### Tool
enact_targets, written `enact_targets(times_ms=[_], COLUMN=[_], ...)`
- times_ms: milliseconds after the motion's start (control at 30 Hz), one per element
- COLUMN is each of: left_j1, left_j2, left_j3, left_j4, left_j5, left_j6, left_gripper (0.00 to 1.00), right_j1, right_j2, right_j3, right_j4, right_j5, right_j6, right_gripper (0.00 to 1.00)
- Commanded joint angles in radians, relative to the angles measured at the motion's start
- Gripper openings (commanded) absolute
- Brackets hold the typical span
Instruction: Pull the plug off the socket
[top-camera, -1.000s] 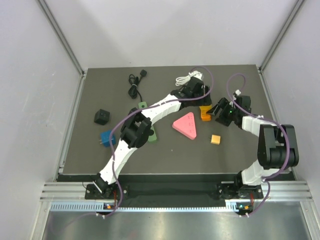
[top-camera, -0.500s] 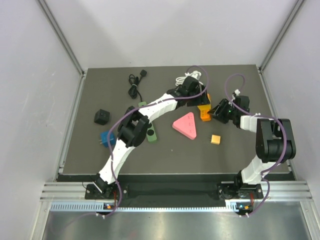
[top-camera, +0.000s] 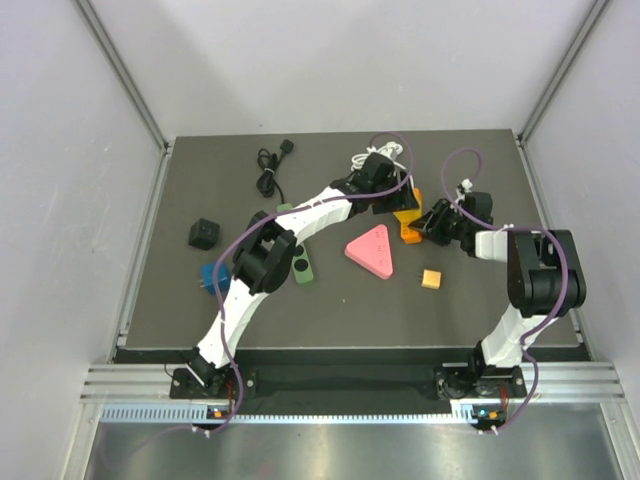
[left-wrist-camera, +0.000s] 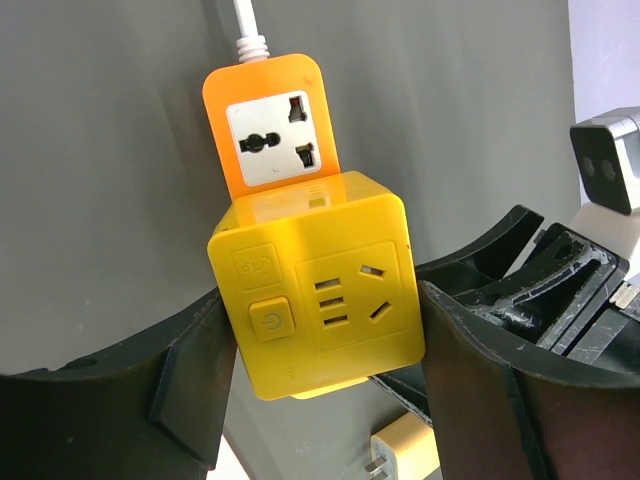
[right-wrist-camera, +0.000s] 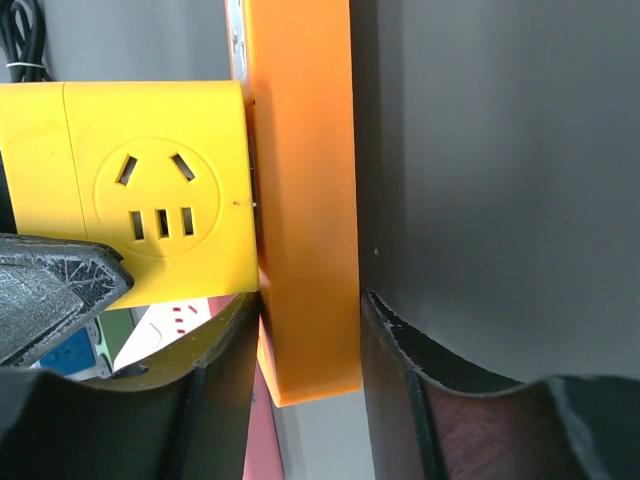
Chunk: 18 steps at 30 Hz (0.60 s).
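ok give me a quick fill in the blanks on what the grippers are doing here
1. The left gripper holds the ___ cube by its sides.
2. The right gripper pinches the ___ strip that the cube sits against.
3. The strip's cord is ___.
4. The pink block is shaped like a ___.

Missing words: yellow; orange; white; triangle

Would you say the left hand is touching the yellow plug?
Touching: the left wrist view shows the left hand gripping the yellow plug, fingers against both sides.
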Motion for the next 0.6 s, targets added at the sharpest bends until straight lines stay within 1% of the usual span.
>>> enact_targets(times_ms=[0,133,167,233,267,333,567], left_j1=[-0.012,-0.012,-0.012,-0.012,-0.012,-0.012,-0.012], left_j2=[-0.056,-0.073,-0.082,-0.092,-0.101,-0.109,-0.118], left_j3=[-0.033,-0.061,-0.07,-0.099,-0.107,-0.12,-0.093], left_j4=[0.023,0.047,0.055,0.081,0.088,0.084,-0.011], left_j5=[0.069,0.089,0.093,0.106,0.109,0.107,0.061], left_j6=[-0.031,-0.03,-0.024,-0.015,-0.01,0.007,0.09], left_gripper=[0.0,0.0,0.0,0.0,0.0,0.0,0.0], right_j1=[0.014,0.014,0.016,0.016,0.016,0.014,0.013], right_j2=[0.023,0.032,0.031,0.028,0.028,0.019,-0.06], right_j3=[-0.001,-0.006,-0.006,-0.004,-0.001,0.0,-0.023], right_j4=[0.063,0.064,0.064,0.06,0.043,0.021,-0.043], right_j5=[-0.036,-0.028,-0.027,-0.022,-0.018,0.011,0.145], right_j6=[0.002,0.001,-0.001,-0.007,-0.01,-0.025,-0.071], right_gripper=[0.4,0.32,0.26,0.19,0.09,0.0,0.0])
